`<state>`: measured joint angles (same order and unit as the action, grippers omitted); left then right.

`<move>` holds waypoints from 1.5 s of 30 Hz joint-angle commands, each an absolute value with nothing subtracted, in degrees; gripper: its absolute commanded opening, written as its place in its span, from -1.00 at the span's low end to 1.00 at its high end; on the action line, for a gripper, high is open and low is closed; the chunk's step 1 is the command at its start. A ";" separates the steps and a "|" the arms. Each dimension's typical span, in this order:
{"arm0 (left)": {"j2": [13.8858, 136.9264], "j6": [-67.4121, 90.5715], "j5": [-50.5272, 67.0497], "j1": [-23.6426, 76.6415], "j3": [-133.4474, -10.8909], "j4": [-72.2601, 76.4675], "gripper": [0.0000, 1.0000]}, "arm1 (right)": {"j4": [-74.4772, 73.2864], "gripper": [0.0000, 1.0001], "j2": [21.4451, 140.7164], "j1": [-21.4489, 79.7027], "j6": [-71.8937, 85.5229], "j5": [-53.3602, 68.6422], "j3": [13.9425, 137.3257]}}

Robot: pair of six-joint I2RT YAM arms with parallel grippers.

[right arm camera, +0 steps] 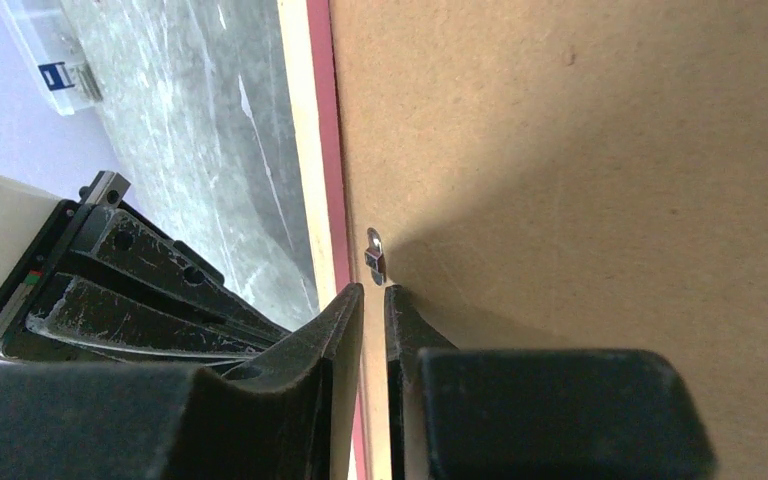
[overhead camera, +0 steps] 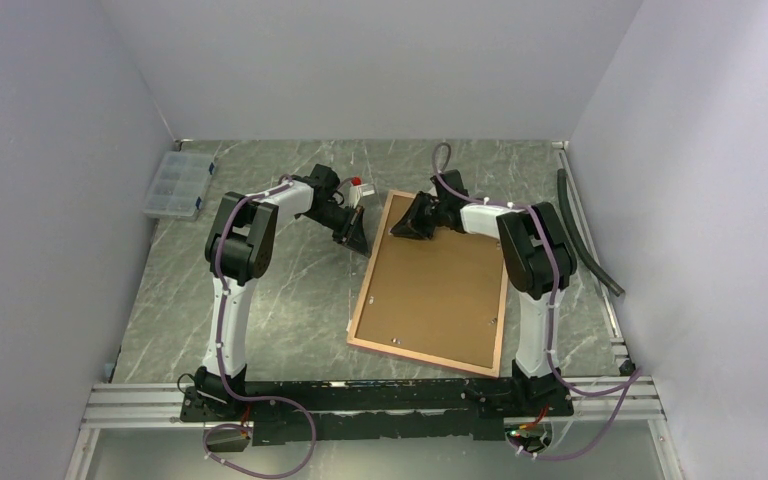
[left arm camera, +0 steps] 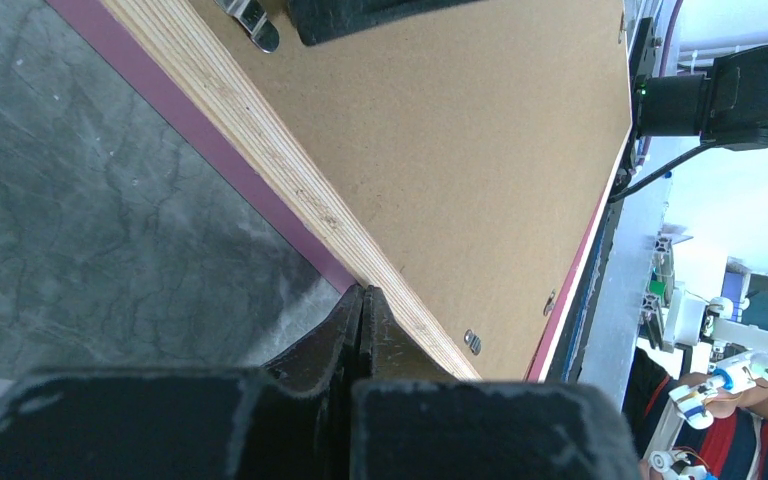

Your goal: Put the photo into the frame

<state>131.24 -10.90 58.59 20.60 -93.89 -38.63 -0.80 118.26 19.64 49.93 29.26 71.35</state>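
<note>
Pale lilac walls (overhead camera: 360,60) close me in at the back and on both sides, plain and evenly lit, with only soft shadows. Under me lies a table (overhead camera: 260,300) with a grey-green marbled top. A clear plastic box (overhead camera: 175,185) with compartments sits at its far left edge. A black hose (overhead camera: 600,270) lies along the right side, beside a thin metal rail (overhead camera: 610,320). More aluminium rails (overhead camera: 130,405) run across the near edge. Beyond them my left wrist view catches a bright room.

No text, brand or number is legible. A blue label (right arm camera: 53,75) marks the clear plastic box (right arm camera: 32,35) at the worktop's far left edge, too blurred to read.
</note>
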 commanded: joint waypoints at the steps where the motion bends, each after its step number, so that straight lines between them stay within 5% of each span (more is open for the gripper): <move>1: 133.74 -12.20 56.79 22.41 -94.26 -40.08 -0.95 | -2.48 -0.62 116.78 18.81 48.12 25.84 70.93; 45: 135.68 -12.38 57.53 22.71 -95.51 -40.69 -0.95 | 2.42 -0.73 123.84 21.98 53.50 27.35 75.16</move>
<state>132.84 -10.85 60.18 20.56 -95.50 -40.21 -1.04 121.47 20.34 51.96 30.52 74.94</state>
